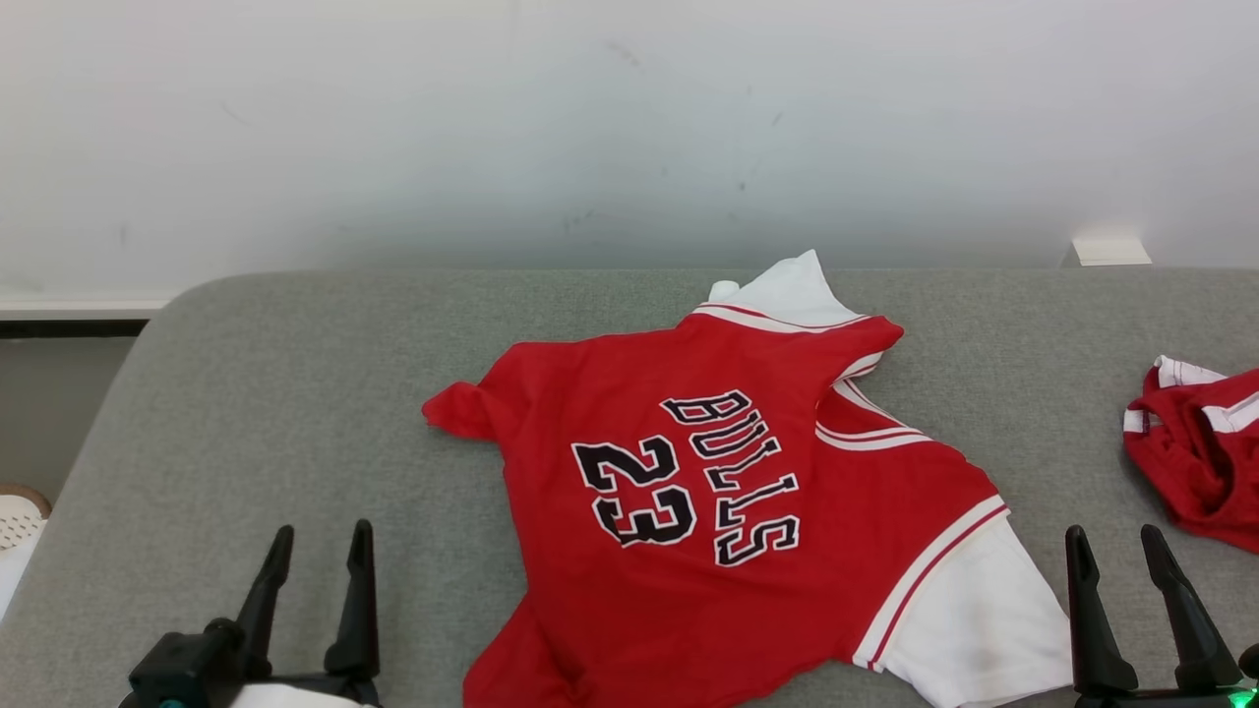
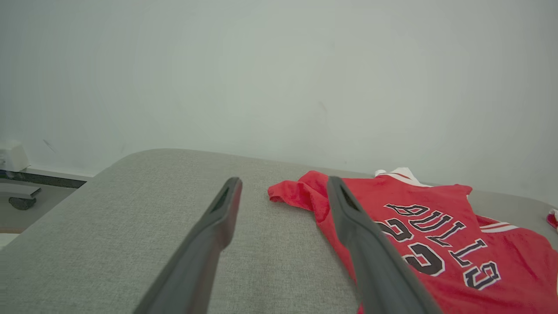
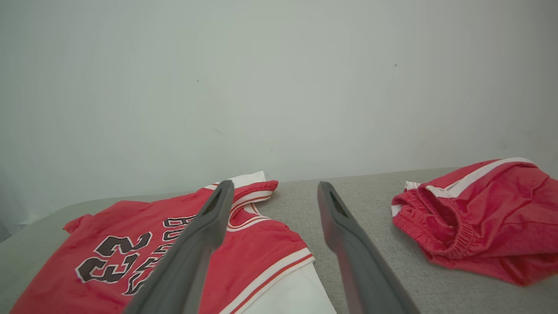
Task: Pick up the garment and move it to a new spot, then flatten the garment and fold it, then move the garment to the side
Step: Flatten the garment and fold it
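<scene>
Roughly: jersey axis left-right, collar rightward; left claw, right claw spread, empty.

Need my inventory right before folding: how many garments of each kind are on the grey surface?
Red jersey: 1
Red shorts: 1
Total: 2

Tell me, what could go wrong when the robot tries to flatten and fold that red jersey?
The jersey lies skewed and rumpled, its left corner bunched, so the left claw might pinch two layers there and lock in creases. The red shorts lie just right of the right claw; a wide sweep could snag or drag them.
</scene>
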